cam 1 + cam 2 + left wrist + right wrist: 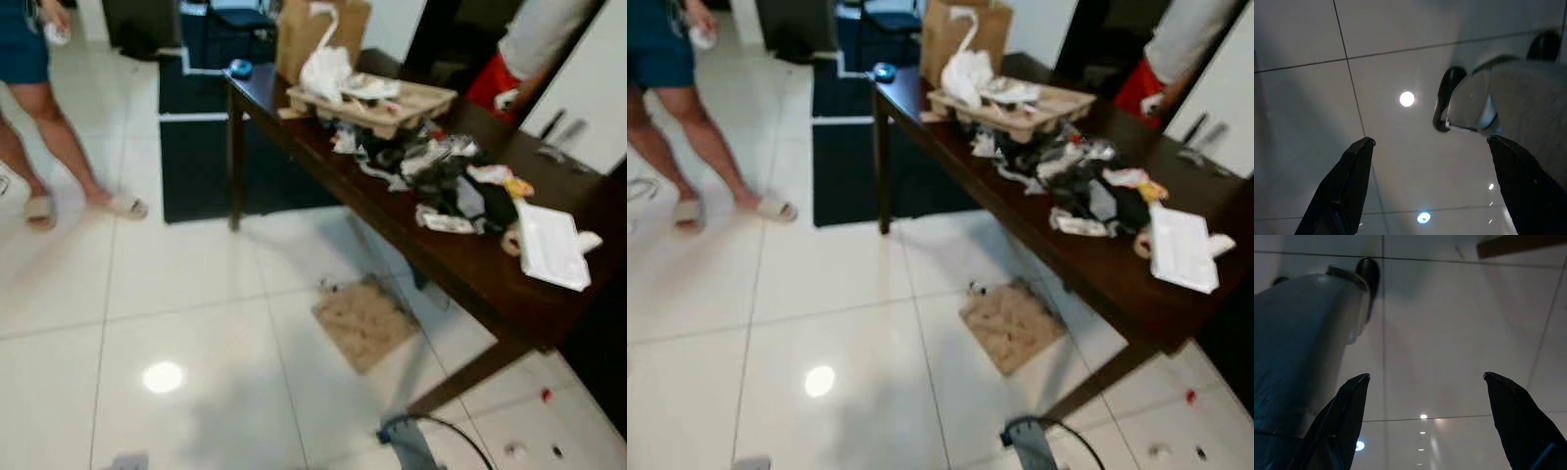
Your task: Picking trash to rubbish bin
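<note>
Lying on floor: one cardboard piece; table: one tray

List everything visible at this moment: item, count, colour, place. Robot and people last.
table: one, dark brown, right.
paper bag: one, brown, table's far end.
pulp tray: one, beige, beside the bag.
trash pile: one heap, mixed black and white, mid-table.
foam box: one, white, table's near end.
cardboard piece: one, tan, floor under the table.
rug: one, dark, beyond the table.
person: one, left, wearing sandals.
second person: one, behind the table.
left pincer: black, open, over floor tiles.
right pincer: black, open, over floor tiles.
</note>
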Available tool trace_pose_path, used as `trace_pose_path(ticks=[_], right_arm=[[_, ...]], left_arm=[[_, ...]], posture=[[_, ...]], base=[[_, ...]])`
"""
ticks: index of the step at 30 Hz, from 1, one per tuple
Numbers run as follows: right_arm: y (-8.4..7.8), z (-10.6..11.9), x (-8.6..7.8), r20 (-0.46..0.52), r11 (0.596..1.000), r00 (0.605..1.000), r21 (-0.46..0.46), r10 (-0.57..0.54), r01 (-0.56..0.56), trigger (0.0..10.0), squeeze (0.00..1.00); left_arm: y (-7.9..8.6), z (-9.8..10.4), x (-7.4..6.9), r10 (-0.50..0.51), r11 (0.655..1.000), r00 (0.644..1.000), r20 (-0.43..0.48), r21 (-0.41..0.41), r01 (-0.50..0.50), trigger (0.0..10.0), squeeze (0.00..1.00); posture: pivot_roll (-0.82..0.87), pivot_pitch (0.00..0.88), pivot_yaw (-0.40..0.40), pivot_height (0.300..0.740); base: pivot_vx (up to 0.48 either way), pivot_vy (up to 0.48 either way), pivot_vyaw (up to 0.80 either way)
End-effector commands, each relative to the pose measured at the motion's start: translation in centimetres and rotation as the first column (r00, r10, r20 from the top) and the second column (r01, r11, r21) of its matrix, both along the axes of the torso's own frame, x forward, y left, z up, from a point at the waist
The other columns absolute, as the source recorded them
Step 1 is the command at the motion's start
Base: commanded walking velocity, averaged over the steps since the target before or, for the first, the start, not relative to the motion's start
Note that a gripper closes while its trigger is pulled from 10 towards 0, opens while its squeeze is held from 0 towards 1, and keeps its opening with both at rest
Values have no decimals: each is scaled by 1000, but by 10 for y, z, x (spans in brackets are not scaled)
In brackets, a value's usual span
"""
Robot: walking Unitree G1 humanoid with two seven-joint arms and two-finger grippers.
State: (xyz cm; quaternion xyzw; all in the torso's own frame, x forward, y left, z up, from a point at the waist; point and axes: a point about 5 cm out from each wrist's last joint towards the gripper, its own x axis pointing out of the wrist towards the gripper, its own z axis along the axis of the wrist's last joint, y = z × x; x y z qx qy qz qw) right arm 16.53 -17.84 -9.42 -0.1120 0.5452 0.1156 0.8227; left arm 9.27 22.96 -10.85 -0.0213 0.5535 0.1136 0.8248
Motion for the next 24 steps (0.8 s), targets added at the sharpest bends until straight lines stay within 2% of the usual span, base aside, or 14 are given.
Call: trace_pose_path(ticks=[1,15,22,24], right_arm=[[-4,-2,-6,-23,1000,1000,-9,-10,9,10000,0],[-5,0,-1,-11,1000,1000,-19,-1,1,10000,0],[-5,0,-1,-13,1000,1000,-19,-2,1,10000,0],[-5,0,-2,-14,1000,1000,-19,-1,1,10000,0]], left_arm=[[-3,-2,-6,2,1000,1000,-22,-10,-3,10000,0],[1,-2,-8,17,1000,1000,-22,1,-17,10000,0],[1,-2,-10,22,1000,999,-30,10,-22,10000,0],[1,-2,-11,22,1000,999,-33,12,-21,10000,0]], posture=[[230,97,-98,740],[238,95,-100,740],[238,95,-101,740],[238,95,-100,740]], base=[[0,0,-800],[0,0,-800],[0,0,0],[0,0,-800]])
